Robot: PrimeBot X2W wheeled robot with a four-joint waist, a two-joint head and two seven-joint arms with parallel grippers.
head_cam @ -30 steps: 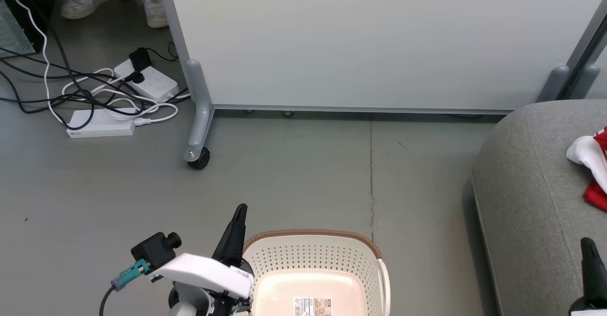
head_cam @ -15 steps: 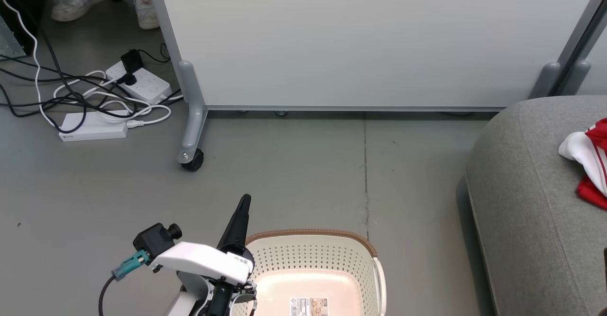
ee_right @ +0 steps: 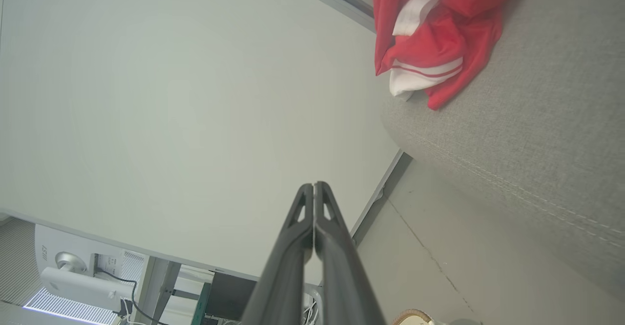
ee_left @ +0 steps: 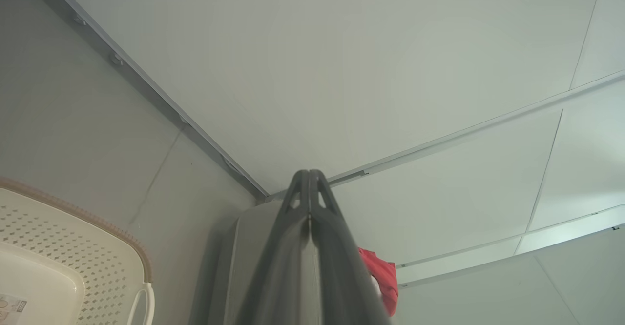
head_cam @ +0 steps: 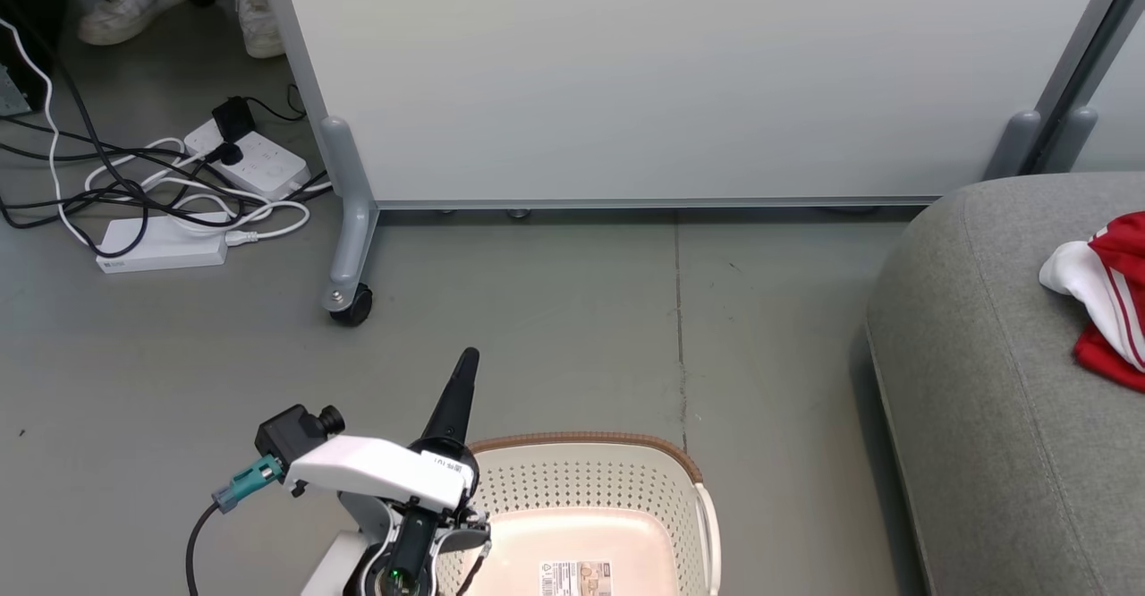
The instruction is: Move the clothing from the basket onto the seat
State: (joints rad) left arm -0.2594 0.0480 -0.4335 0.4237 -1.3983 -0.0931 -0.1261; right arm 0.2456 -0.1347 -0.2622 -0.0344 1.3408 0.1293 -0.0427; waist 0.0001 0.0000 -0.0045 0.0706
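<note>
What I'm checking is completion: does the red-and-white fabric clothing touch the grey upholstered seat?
Touching. The right wrist view shows the red-and-white fabric clothing lying crumpled directly on the grey upholstered seat.

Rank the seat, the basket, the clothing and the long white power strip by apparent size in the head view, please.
1. seat
2. basket
3. clothing
4. long white power strip
The frame crops the first three.

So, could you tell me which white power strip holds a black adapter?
The squarer power strip, with the black adapter at its far end; the long strip shows none.
</note>
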